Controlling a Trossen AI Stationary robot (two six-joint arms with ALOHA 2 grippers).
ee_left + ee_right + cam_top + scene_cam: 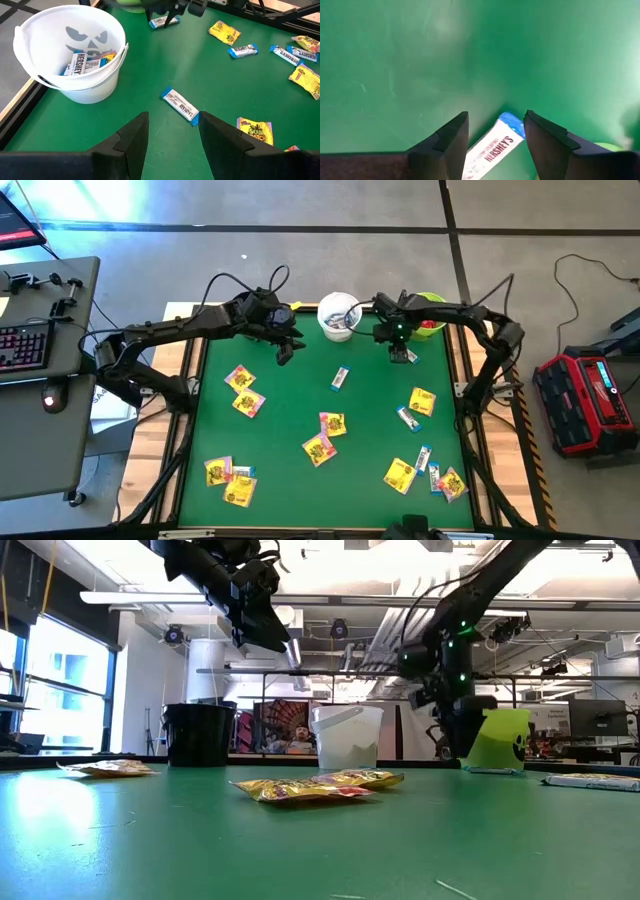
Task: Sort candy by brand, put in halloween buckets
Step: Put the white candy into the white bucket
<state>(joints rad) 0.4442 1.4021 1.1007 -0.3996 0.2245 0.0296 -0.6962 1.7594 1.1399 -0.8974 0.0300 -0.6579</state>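
Observation:
My left gripper [287,350] [172,125] hangs open above the table beside the white bucket [340,315] [85,85], which holds white-and-blue packets [82,62]. A white-and-blue packet [181,106] [340,378] lies flat on the mat ahead of its fingers. My right gripper [402,350] [495,125] is low and open next to the lime green bucket [432,305] [497,740], with a white-and-blue packet [492,147] [406,358] between its fingers. The black bucket [198,733] stands left of the white one, under my left arm in the high view. My right gripper points down at the mat with its open fingers on either side of the white-and-blue packet, whose blue end [510,121] reaches past the fingertips. I cannot tell whether a finger touches it.
Yellow packets [247,402] [320,448] [422,401] and more white-and-blue ones [408,418] [424,457] lie scattered over the green mat, mostly toward its near half. All three buckets stand along the far edge. A wooden rim [190,360] frames the table.

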